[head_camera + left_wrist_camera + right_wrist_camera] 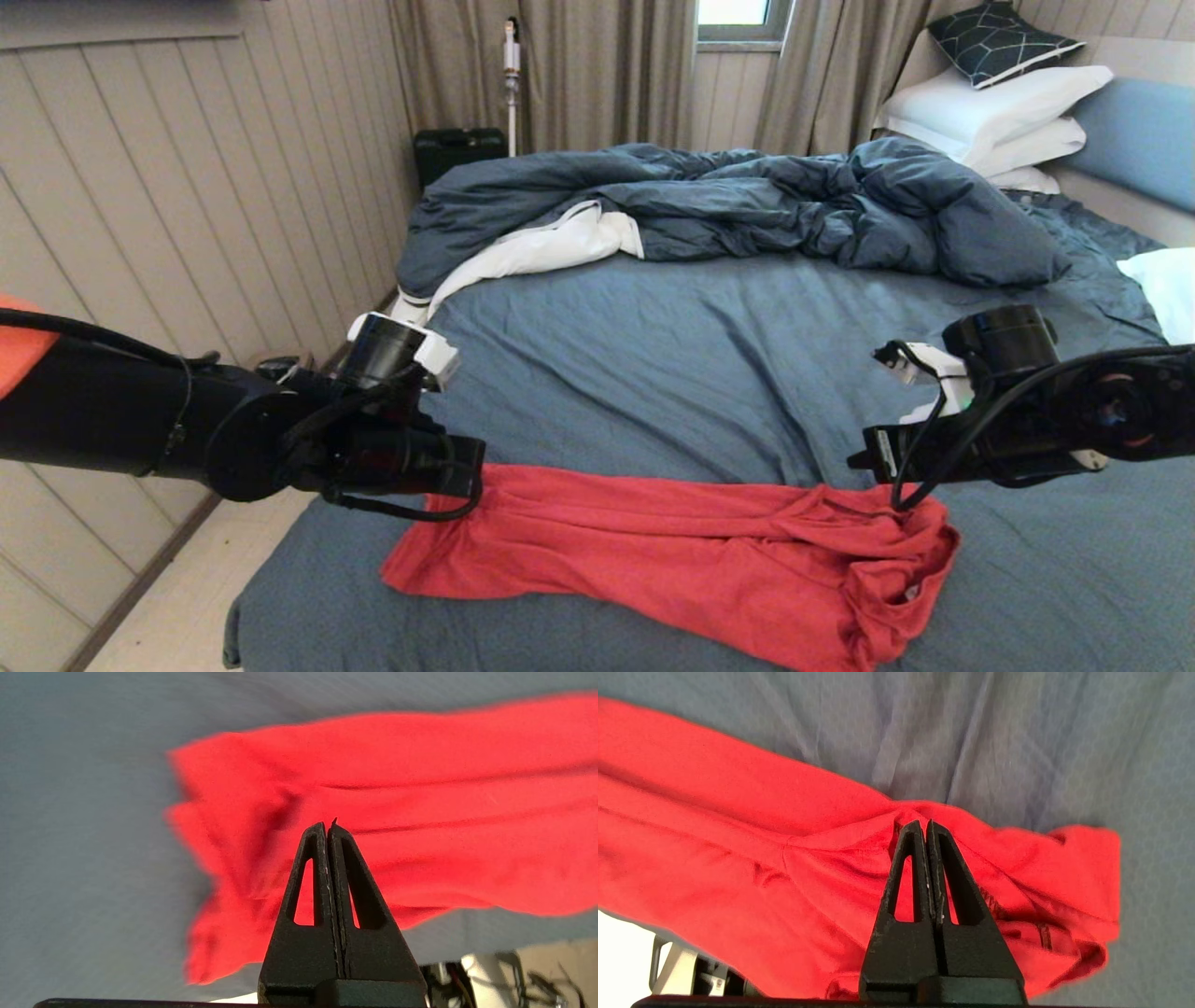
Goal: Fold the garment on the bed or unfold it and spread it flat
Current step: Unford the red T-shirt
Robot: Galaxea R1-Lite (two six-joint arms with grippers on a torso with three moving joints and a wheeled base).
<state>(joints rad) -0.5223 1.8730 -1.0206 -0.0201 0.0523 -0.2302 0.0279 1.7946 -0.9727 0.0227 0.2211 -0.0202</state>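
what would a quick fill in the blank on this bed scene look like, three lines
1. The garment lying on the bed is ____ in colour.
2. The fingers of the left gripper are ____.
3. The right gripper is over the garment's ____ end, seen from the head view.

Missing words: red; shut; right

One red garment (672, 551) lies on one bed (653, 355), toward six o'clock. One rumpled dark duvet (747, 201) sits at twelve o'clock. Three white pillows (990, 112) are stacked at two o'clock, topped by one dark patterned cushion (1004, 39). Two grippers: left gripper (467, 471), right gripper (864, 457).
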